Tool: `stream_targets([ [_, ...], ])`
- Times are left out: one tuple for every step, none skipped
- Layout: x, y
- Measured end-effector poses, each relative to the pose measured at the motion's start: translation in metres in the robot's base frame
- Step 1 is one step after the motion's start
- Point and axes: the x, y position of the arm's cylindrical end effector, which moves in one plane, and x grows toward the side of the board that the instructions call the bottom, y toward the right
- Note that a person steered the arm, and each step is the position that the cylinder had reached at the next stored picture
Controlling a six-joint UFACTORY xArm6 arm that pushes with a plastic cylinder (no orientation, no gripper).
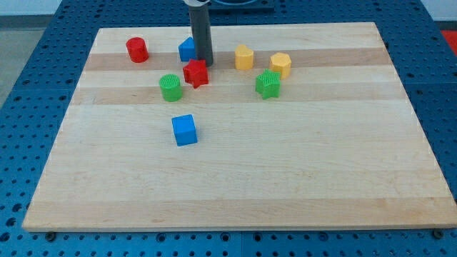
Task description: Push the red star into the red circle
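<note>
The red star [195,73] lies on the wooden board [235,178], near the view's top, left of centre. The red circle [137,50] stands up and to the left of it, near the board's top-left part. My tip [206,62] is just above and to the right of the red star, touching or nearly touching its upper right edge. The rod rises from there out of the view's top.
A blue block [187,49] sits right beside the rod's left side. A green circle [170,87] lies down-left of the red star. A blue cube [184,130] lies lower. Two yellow blocks [244,57] [280,64] and a green star [268,83] lie to the right.
</note>
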Motion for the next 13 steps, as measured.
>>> stream_targets([
  [0.010, 0.016],
  [0.029, 0.024],
  [0.040, 0.023],
  [0.041, 0.012],
  [0.041, -0.007],
  [0.041, -0.033],
  [0.056, -0.040],
  [0.073, -0.046],
  [0.072, -0.057],
  [0.056, -0.057],
  [0.034, -0.057],
  [0.023, -0.064],
  [0.021, -0.086],
])
